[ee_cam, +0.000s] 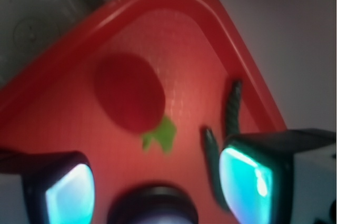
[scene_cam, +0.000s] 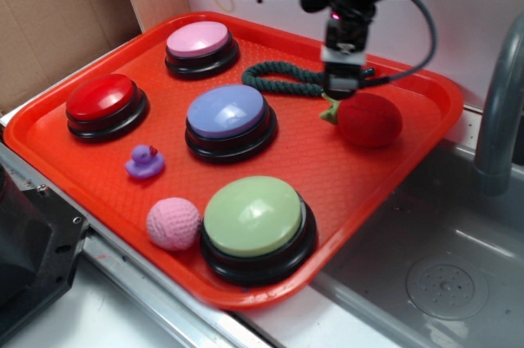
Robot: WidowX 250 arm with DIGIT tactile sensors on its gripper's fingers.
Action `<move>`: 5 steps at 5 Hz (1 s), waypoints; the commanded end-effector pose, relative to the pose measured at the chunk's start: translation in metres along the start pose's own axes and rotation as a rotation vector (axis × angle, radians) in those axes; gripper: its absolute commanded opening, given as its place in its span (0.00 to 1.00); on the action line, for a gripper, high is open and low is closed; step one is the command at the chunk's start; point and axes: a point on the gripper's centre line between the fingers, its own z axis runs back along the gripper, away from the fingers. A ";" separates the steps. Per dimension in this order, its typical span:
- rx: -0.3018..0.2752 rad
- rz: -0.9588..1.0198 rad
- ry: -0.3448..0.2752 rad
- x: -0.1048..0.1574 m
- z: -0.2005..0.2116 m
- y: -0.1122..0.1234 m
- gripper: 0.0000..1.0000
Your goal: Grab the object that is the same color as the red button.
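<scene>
Even, bright overhead light, glare on the dome buttons; wrist view soft, blurred throughout.

A red tray carried everything and overhung a steel sink at its 4 o'clock corner. On it sat the red button at 9 o'clock, a pink button at 11, a blue button near centre and a green button at 6. A purple duck and pink crocheted ball lay toward 7, and the red plush fruit with its green leaf cap toward 2.
</scene>
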 end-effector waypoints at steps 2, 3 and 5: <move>-0.037 -0.057 0.000 0.031 -0.032 -0.009 1.00; -0.114 -0.082 -0.008 0.026 -0.036 -0.017 1.00; -0.195 0.028 -0.005 0.012 -0.049 -0.027 0.00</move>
